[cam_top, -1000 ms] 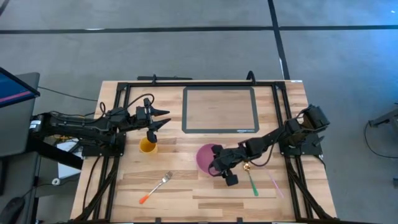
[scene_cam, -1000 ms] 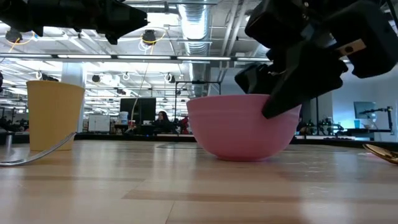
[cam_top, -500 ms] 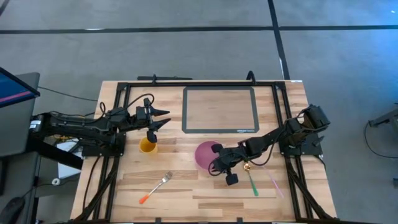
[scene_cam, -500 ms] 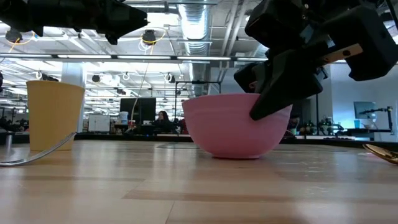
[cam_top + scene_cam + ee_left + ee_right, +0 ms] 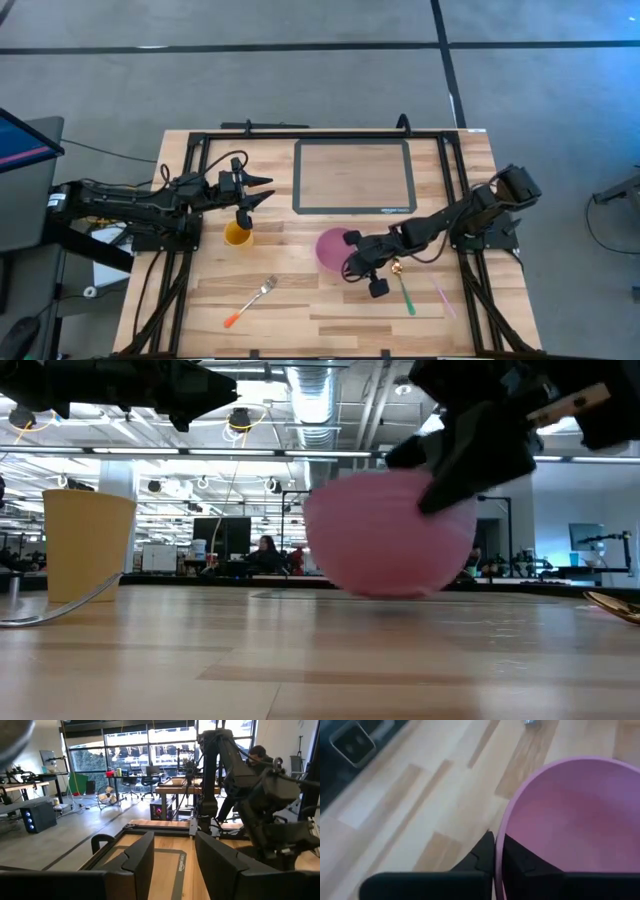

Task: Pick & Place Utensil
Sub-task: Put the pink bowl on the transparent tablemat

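Two pincers, one bowl off the worktop

We see the pink bowl (image 5: 331,248) lifted clear of the worktop (image 5: 300,300), its rim clamped in the right pincer (image 5: 349,268). Left pincer (image 5: 262,190) hangs wide above the yellow cup (image 5: 237,235). Fork (image 5: 252,299) lies well apart.

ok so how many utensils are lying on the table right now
3. A fork with an orange handle lies near the front left. A green-handled utensil and a pale pink one lie front right, beside the right gripper. More could be hidden under the arm.
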Available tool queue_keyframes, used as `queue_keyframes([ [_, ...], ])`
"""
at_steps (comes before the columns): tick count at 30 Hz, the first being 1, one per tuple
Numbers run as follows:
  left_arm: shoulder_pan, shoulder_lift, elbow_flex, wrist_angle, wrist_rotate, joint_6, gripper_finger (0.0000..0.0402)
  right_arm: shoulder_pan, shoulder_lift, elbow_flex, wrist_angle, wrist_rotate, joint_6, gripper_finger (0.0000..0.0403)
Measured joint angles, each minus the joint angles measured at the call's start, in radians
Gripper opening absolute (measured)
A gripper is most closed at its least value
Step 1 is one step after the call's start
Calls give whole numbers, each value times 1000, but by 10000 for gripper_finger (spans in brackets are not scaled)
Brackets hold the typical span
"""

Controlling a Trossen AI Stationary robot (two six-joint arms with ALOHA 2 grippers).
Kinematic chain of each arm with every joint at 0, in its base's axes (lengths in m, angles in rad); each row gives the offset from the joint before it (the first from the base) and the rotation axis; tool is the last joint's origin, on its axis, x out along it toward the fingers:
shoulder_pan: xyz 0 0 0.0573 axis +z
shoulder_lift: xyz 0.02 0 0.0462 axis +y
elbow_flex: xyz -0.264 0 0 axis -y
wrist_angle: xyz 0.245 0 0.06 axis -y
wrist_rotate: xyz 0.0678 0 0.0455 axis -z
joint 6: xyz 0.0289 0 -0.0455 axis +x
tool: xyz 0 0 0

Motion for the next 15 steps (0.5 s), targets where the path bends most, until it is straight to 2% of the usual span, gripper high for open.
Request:
queue_keyframes([
  [7,0,0,0,1,0,0,144,-20,-111,0,-61,28,-70,4],
  [15,0,0,0,1,0,0,144,-138,-226,1,-178,40,-149,13],
])
